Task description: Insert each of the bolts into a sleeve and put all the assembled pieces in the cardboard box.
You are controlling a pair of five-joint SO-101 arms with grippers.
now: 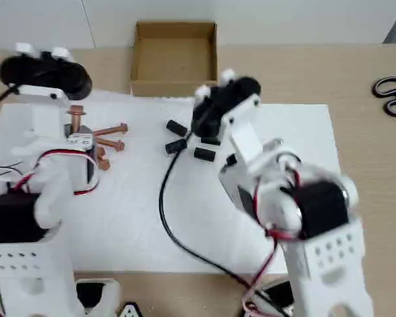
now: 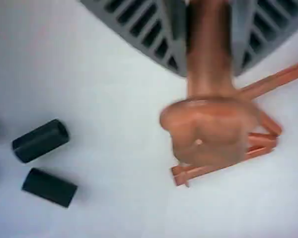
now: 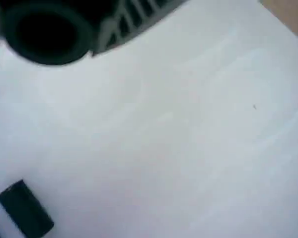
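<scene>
My left gripper (image 1: 78, 135) (image 2: 208, 69) is shut on a copper bolt (image 1: 76, 116) (image 2: 208, 131) and holds it upright above the white sheet, head toward the wrist camera. Several loose copper bolts (image 1: 110, 142) (image 2: 260, 144) lie just beside and under it. My right gripper (image 1: 208, 129) (image 3: 54, 29) is shut on a black sleeve (image 3: 45, 33), whose open bore faces the wrist camera. Four more black sleeves (image 1: 177, 127) lie on the sheet around that gripper; two sleeves (image 2: 39, 140) appear in the left wrist view and one sleeve (image 3: 25, 208) in the right wrist view. The cardboard box (image 1: 175, 79) stands open at the back.
A white sheet (image 1: 138, 218) covers the wooden table. A black cable (image 1: 165, 198) trails across it from the right arm. Scissors (image 1: 393, 94) lie at the far right edge. Both arm bases stand at the front edge.
</scene>
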